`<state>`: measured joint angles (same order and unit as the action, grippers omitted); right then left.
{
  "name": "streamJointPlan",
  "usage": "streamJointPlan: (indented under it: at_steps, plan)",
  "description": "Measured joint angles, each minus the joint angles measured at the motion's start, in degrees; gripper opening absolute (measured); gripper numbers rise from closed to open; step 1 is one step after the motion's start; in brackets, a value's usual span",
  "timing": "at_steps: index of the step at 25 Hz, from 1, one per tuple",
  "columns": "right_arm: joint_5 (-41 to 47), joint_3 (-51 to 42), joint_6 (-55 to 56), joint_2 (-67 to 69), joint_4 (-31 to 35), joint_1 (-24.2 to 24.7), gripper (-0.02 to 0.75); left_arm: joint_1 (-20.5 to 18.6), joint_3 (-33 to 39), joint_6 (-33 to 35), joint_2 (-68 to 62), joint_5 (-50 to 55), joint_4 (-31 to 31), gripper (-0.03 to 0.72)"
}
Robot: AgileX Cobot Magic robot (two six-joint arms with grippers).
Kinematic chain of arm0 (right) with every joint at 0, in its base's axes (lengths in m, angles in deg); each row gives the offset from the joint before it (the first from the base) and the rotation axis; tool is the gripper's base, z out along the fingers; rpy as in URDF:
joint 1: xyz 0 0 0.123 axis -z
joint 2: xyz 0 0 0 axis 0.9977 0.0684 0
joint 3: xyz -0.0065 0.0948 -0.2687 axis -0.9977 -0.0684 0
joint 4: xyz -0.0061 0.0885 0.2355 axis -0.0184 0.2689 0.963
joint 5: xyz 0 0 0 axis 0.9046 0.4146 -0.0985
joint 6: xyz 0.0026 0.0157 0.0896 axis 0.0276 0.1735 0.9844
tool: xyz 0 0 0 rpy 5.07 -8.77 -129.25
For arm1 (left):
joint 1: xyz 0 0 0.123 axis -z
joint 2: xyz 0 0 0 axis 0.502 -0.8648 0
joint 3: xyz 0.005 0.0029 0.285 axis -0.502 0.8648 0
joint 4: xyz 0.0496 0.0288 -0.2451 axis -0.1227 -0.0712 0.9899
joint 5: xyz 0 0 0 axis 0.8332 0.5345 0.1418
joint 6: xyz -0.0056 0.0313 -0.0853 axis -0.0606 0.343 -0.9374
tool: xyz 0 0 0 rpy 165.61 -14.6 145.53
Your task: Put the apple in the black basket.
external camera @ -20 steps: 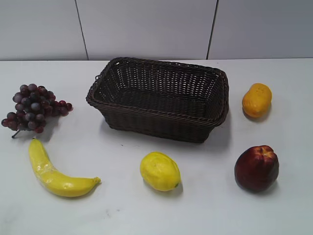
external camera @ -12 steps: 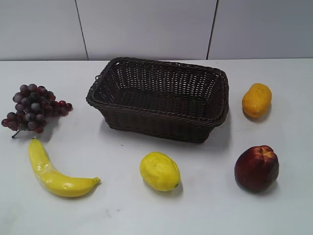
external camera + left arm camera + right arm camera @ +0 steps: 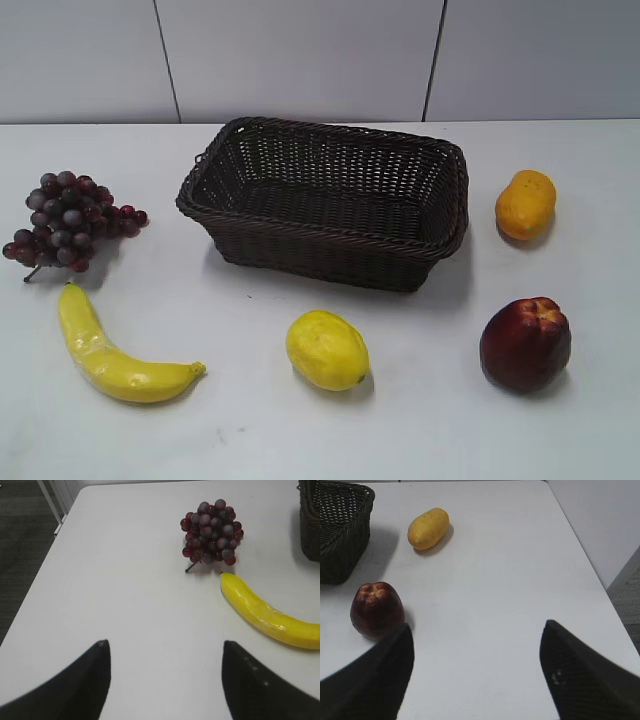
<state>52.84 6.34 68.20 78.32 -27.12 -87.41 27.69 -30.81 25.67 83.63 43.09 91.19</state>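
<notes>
The dark red apple point(image 3: 525, 343) sits on the white table at the front right; it also shows in the right wrist view point(image 3: 376, 609), just beyond my left fingertip. The black basket point(image 3: 325, 200) stands empty at the middle back; its corner shows in the right wrist view point(image 3: 340, 530) and its edge in the left wrist view point(image 3: 310, 520). My right gripper point(image 3: 477, 630) is open and empty over bare table to the right of the apple. My left gripper point(image 3: 162, 647) is open and empty over bare table. Neither gripper shows in the exterior view.
A yellow lemon point(image 3: 327, 350) lies at the front middle. An orange fruit point(image 3: 525, 204) lies right of the basket, also in the right wrist view point(image 3: 428, 528). A banana point(image 3: 110, 350) and purple grapes point(image 3: 68, 220) lie at the left, also in the left wrist view point(image 3: 270, 615) point(image 3: 212, 530).
</notes>
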Motion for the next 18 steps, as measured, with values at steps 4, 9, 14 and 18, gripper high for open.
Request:
streamJointPlan:
  at_steps: [4, 9, 14, 18]
  plan:
    - [-6.7, 2.4, -1.1, 4.8, 0.4, 0.0, 0.641, 0.0, 0.0, 0.0, 0.0, 0.0, 0.0, 0.521]
    - [-20.9, 3.0, -1.4, 15.7, 0.8, 0.0, 0.656, 0.0, 0.0, 0.0, 0.0, 0.0, 0.0, 0.521]
    - [-26.9, 4.0, -1.6, 31.7, 3.5, 0.0, 0.638, 0.0, 0.0, 0.0, 0.0, 0.0, 0.0, 0.521]
    - [-25.0, 7.8, -5.6, 46.8, 7.8, -1.5, 0.633, 0.0, 0.0, 0.0, 0.0, 0.0, 0.0, 0.521]
